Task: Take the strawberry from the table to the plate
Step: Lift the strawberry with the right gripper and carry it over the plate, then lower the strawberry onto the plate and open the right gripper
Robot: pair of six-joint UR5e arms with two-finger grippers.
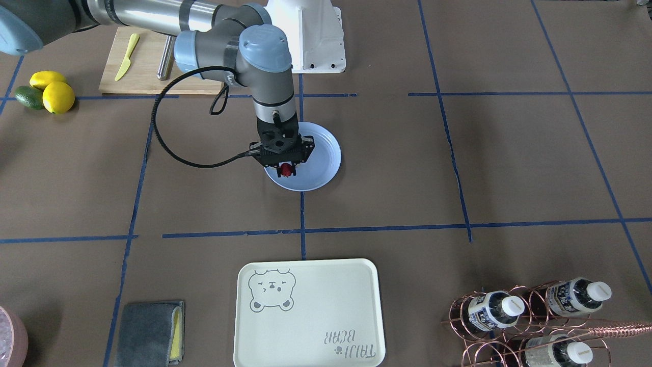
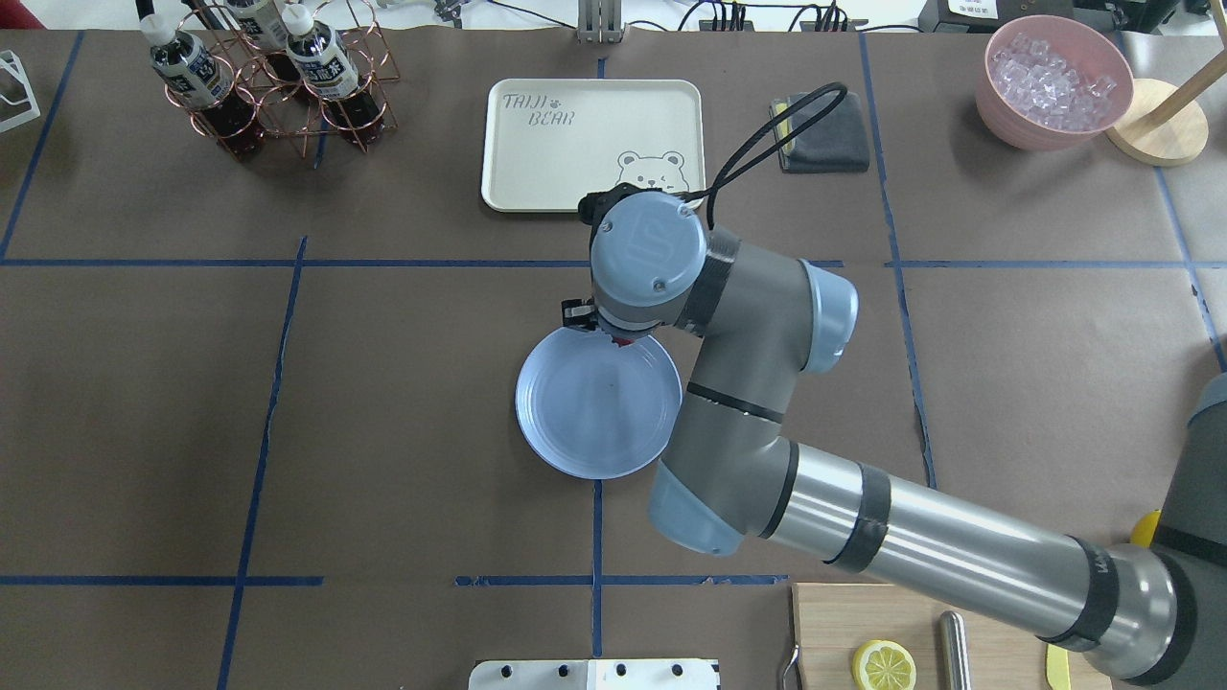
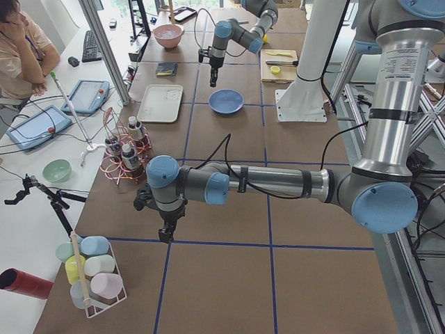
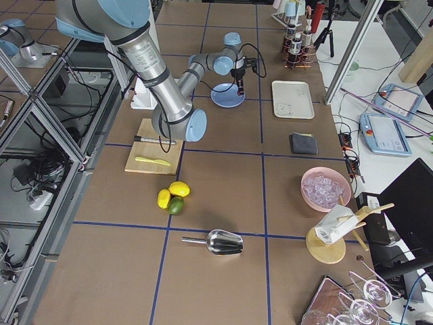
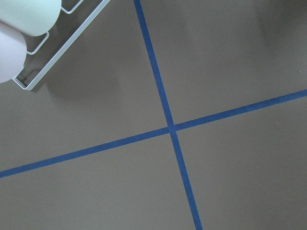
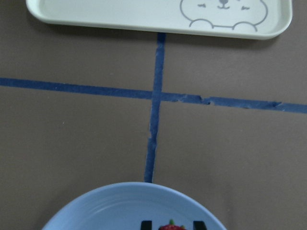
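Exterior front-facing view shows the right gripper pinching the strawberry over the light-blue plate, by its rim away from the robot; it looks light, soft, bruisable, so gentle side pinch seems best; left gripper, can't tell.

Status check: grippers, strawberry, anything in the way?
Right gripper shut on strawberry, over plate. Left gripper far off, state unclear. Plate bare below.
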